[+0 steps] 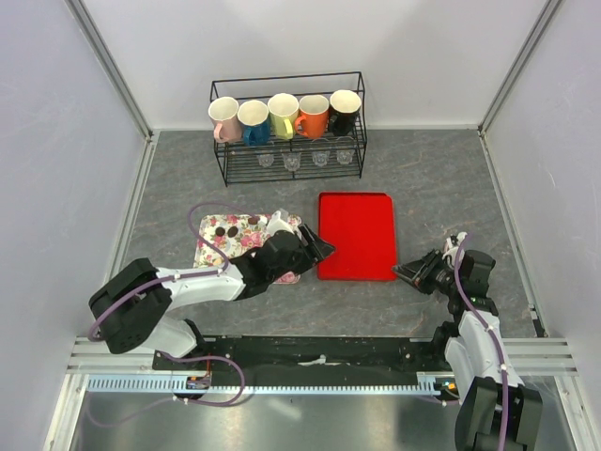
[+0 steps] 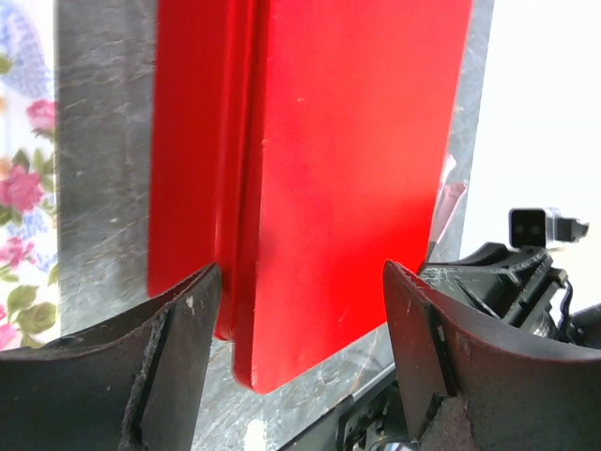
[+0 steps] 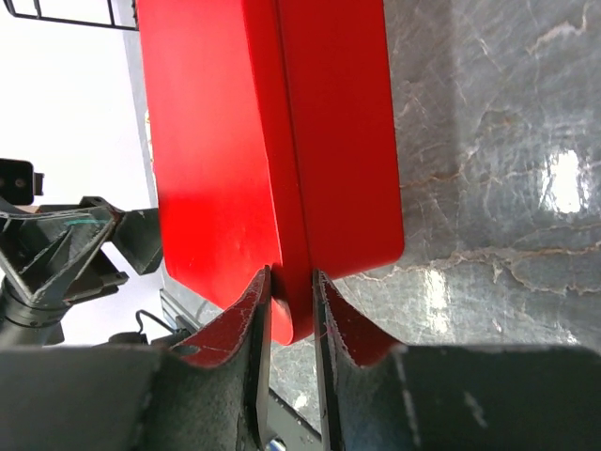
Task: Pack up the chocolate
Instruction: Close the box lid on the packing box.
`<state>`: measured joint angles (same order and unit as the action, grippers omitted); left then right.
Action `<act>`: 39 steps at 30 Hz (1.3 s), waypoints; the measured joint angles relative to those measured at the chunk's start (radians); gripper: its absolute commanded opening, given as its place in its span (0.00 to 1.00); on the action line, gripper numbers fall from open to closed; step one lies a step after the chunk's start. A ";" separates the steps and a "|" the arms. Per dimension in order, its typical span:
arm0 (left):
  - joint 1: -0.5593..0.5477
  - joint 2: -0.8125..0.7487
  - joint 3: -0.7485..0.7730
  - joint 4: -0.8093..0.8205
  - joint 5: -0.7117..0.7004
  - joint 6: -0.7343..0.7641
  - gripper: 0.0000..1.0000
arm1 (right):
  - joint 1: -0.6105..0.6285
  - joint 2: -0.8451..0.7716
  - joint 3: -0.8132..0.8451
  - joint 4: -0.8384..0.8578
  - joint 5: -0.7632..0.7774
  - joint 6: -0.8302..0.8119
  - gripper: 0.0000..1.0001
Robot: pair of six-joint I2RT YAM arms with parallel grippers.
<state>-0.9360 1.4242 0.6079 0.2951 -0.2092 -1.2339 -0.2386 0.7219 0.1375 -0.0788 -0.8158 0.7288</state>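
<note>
left gripper (image 1: 321,250): gapes wide, empty; faces away from dark round chocolate (image 1: 221,230), nearer arm | right gripper (image 3: 292,291): pinches red plastic tray (image 1: 357,235) rim

The left arm (image 1: 202,280) covers the right end of the flowered tray (image 1: 221,248), the chocolate (image 1: 220,230) on it shows as separate dark round pieces, and the red tray (image 2: 357,169) runs off the top edge in both wrist views.

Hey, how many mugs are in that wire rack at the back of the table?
5, in a row along the black wire rack, left to right: pink ceramic mug, blue mug, yellow-green mug, orange mug, black mug. None seems hidden.
</note>
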 measured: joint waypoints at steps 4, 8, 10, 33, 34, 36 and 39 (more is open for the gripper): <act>0.004 -0.008 0.000 0.000 0.031 0.013 0.78 | 0.001 -0.001 -0.001 -0.014 -0.003 0.000 0.15; -0.003 -0.040 -0.031 0.008 0.058 0.013 0.78 | 0.001 -0.001 -0.001 -0.015 -0.003 -0.001 0.14; -0.011 -0.047 -0.043 0.011 0.067 0.013 0.78 | 0.001 -0.001 -0.001 -0.016 -0.003 -0.002 0.15; -0.034 -0.072 -0.070 -0.018 0.118 0.021 0.57 | 0.000 -0.008 0.014 -0.051 0.012 -0.051 0.11; -0.036 -0.077 -0.070 -0.022 0.121 0.022 0.57 | 0.000 -0.009 0.016 -0.055 0.013 -0.055 0.10; -0.038 -0.086 -0.071 -0.029 0.133 0.023 0.57 | 0.000 -0.010 0.018 -0.062 0.013 -0.061 0.09; -0.040 -0.097 -0.071 -0.037 0.142 0.024 0.57 | 0.000 -0.013 0.021 -0.070 0.013 -0.068 0.08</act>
<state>-0.9760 1.3270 0.5369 0.2577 -0.0677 -1.2098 -0.2386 0.7090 0.1581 -0.1490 -0.8024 0.6609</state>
